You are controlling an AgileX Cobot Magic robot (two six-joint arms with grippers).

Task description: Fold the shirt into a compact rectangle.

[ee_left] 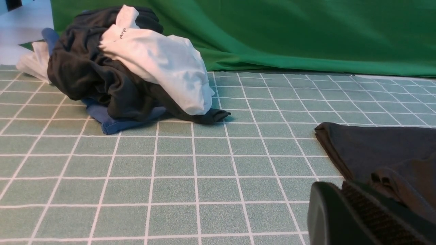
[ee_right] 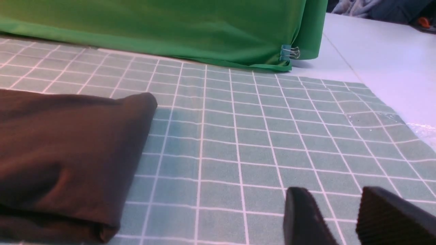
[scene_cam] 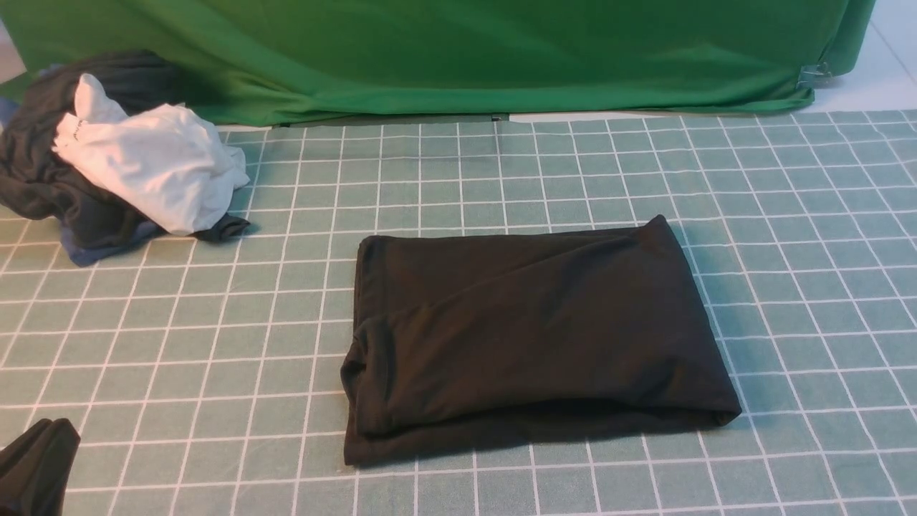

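The left gripper [ee_left: 361,214] sits raised over the checked mat [scene_cam: 179,358], its jaws pressed together with nothing between them; in the front view only a dark tip of it [scene_cam: 36,466] shows at the near left corner. The right gripper [ee_right: 344,217] is out of the front view, and its wrist camera shows two dark fingers [ee_right: 303,217] standing a little apart over bare mat, holding nothing. Outward from both lies the shirt [scene_cam: 530,330], already folded into a dark, roughly rectangular bundle in the middle of the mat, with no print or label showing. Taking the shirt as landmark: the left gripper is well off to the left of its near left corner, the right gripper is off its right edge with a clear strip of mat between, so neither gripper is right beside it. The shirt's long axis runs left to right across the robot, and its near edge shows stacked layers, the lower one sticking out a little toward the robot. The fold appears essentially finished; any remaining tidy-up would likely reach inward from the short ends. Far beyond the shirt's left end, a heap of other clothes [scene_cam: 107,158], dark with a white garment [scene_cam: 157,165] on top, rests near the green backdrop [scene_cam: 458,50].
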